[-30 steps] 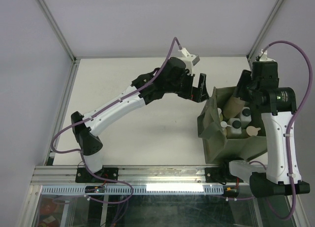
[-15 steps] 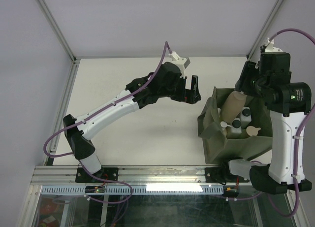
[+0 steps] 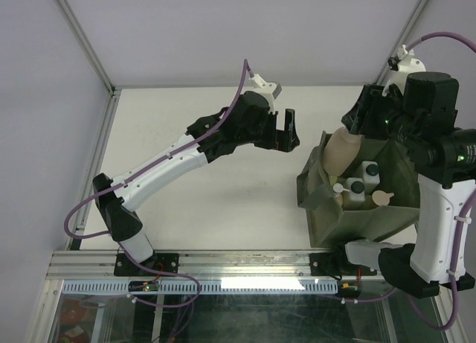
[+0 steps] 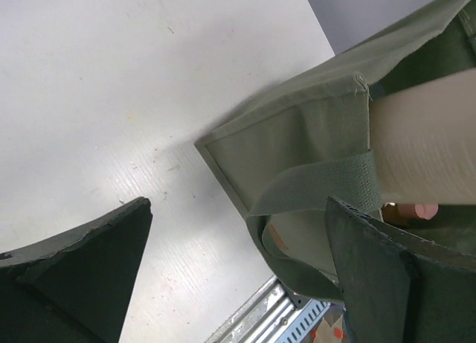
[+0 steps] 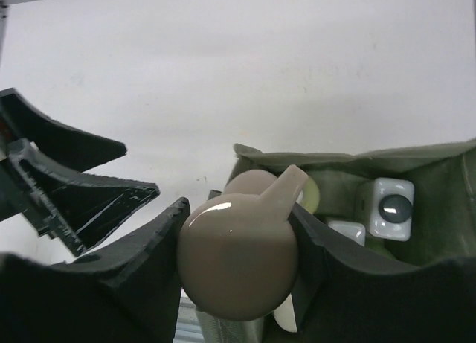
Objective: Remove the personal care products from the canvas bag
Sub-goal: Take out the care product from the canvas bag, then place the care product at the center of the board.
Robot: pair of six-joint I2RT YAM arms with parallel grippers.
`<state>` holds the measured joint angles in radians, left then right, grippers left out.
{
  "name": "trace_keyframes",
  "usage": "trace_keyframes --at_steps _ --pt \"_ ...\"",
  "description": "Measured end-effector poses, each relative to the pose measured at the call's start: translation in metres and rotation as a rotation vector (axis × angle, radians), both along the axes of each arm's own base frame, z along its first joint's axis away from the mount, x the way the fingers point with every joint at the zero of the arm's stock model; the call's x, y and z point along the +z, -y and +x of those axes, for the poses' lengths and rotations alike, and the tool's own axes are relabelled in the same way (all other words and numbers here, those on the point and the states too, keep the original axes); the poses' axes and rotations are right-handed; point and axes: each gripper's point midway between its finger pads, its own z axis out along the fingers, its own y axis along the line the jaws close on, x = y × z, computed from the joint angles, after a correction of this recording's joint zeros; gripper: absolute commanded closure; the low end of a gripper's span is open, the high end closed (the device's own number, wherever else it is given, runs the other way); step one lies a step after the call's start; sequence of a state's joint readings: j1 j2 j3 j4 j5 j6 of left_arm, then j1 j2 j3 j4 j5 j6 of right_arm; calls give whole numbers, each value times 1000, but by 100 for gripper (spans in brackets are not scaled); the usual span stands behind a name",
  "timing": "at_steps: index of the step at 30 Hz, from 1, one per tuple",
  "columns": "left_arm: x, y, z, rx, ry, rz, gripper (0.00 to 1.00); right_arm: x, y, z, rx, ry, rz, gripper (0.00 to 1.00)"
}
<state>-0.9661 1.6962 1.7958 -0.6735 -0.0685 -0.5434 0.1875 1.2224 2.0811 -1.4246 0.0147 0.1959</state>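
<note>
At the near edge of the flat white table (image 3: 223,187), on the right side, stands the floppy olive-green canvas bag (image 3: 327,216) with its mouth open upward. Its woven strap handle (image 4: 312,190) hangs over the left wall, as the left wrist view shows.

Inside the bag, toward the near side, stand small white plastic bottles (image 3: 355,188) with black caps, close together. One of them, square in shape, shows also in the right wrist view (image 5: 392,207). Beside them lies a round beige cap (image 3: 381,198).

A little farther, at the far-left corner of the bag, is the right pincer (image 3: 348,138). It is closed on a smooth, rounded tan plastic bottle (image 3: 338,151), which is larger than the white ones. In the right wrist view the two dark fingers (image 5: 149,246) press on both sides of this tan plastic bottle (image 5: 238,257), so that it fills the gap between them completely. The bottle is held over the mouth of the bag, near the rim. Whether its lower end is fully out of the bag I cannot tell.

Farther to the left, apart from the bag, the left pincer (image 3: 286,131) hangs over the bare table. Its jaws are spread wide and hold nothing. Between them, the left wrist view shows the table and the corner of the canvas bag (image 4: 312,135).
</note>
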Motion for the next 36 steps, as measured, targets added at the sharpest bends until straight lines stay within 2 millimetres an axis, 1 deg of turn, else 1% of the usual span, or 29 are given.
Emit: trace_keyframes --at_steps 4,9,12,13,16,19,22,26,29,33,36 --pt "10 -12 7 45 26 -7 1 17 -17 0 85 55 26 100" --pt "33 -39 15 118 79 -30 1 35 -45 4 206 98 80 100" --pt "48 -58 21 174 113 -45 1 46 -62 10 277 116 123 100" --pt "52 -62 22 186 123 -49 1 47 -66 12 289 118 132 100" --pt "61 -77 24 236 151 -53 1 54 -84 20 349 122 172 100" --pt "68 -93 26 289 179 -54 1 60 -106 27 416 119 215 100" --pt "76 -108 26 338 206 -56 1 60 -126 34 464 114 243 100" --pt "90 -126 26 401 244 -70 1 55 -153 46 508 116 254 100" --pt "98 -142 25 450 270 -74 1 41 -173 57 531 114 241 100" --pt "108 -161 22 501 303 -77 1 3 -204 75 546 96 167 100" --pt "114 -177 18 538 326 -82 1 -33 -229 93 552 71 97 100"
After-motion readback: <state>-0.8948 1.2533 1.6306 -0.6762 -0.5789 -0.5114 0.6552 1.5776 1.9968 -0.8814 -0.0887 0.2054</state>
